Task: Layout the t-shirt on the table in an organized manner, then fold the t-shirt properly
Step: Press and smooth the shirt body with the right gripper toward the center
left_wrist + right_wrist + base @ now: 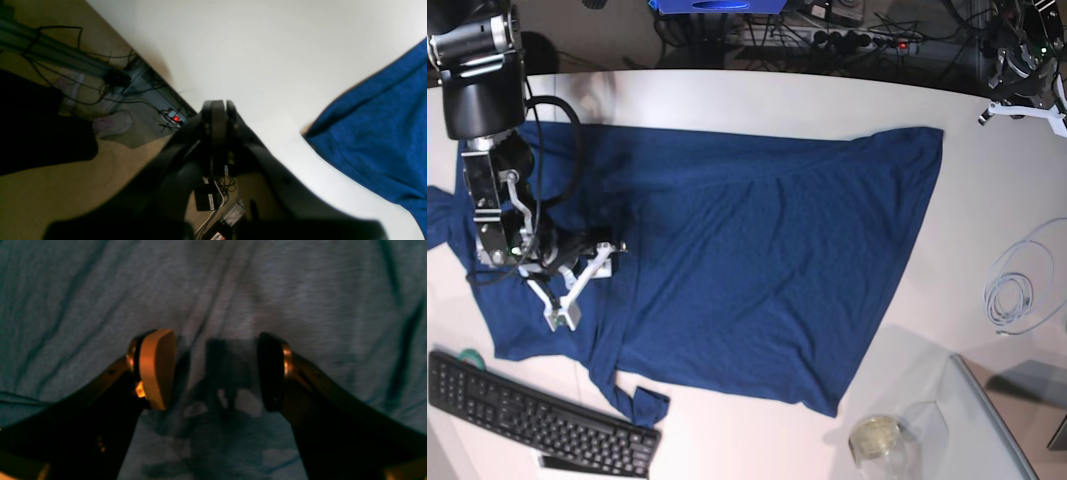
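Shirt layout is where you're standing rn, no fold showing yet. The t-shirt (757, 260) is lying spread across the counter (987, 190), body mostly flat but skewed, with wrinkles near the collar end and a sleeve bunching toward the keyboard (537, 420). So spreading is partly done; squaring up, smoothing and every fold are, by my read, what's left.

Your right tool (213, 370) is hovering just over the shirt's collar-side part, pads (156, 368) spread apart w/ bare fabric between them, nothing pinched. In the base view it's sitting over the inner fabric at the shirt's collar end.

Your left tool (218, 120) is clenched tight, gripping nothing, and hanging at the counter's edge, well apart from the shirt's hem corner. Floor and cables are showing beneath it.

Next move, imo: you're needing a pinch on a shirt edge w/ the right tool and the left coming in toward the shirt's far hem, then pulling it square before folding.
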You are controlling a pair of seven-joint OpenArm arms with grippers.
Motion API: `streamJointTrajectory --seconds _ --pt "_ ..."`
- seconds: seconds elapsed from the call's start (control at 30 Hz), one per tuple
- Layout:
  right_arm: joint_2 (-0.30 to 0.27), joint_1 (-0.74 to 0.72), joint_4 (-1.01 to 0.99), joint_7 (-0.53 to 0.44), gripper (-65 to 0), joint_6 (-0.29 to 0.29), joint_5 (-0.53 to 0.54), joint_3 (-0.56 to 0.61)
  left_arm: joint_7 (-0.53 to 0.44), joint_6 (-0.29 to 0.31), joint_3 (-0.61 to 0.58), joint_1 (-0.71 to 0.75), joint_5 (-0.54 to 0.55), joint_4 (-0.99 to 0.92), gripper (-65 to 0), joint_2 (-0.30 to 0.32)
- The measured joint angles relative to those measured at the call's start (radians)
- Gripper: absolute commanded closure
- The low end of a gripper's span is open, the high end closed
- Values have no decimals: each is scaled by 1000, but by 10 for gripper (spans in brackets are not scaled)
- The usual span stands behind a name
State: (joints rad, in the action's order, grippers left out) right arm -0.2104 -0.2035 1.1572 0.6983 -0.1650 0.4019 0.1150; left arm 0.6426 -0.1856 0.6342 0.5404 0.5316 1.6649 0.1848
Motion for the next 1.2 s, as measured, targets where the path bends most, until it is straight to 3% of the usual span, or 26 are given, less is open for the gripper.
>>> streamJointTrajectory --seconds 0.93,1.1,1.2 --pt "4 -53 -164 -14 -345 0 -6 0 0 0 0 1 0 0 0 -2" --pt "19 -53 -164 -12 -218 0 -2 -4 0 0 0 1 0 0 0 -2" --pt "36 -53 -164 -10 -207 0 0 -3 0 0 0 0 0 0 0 -2"
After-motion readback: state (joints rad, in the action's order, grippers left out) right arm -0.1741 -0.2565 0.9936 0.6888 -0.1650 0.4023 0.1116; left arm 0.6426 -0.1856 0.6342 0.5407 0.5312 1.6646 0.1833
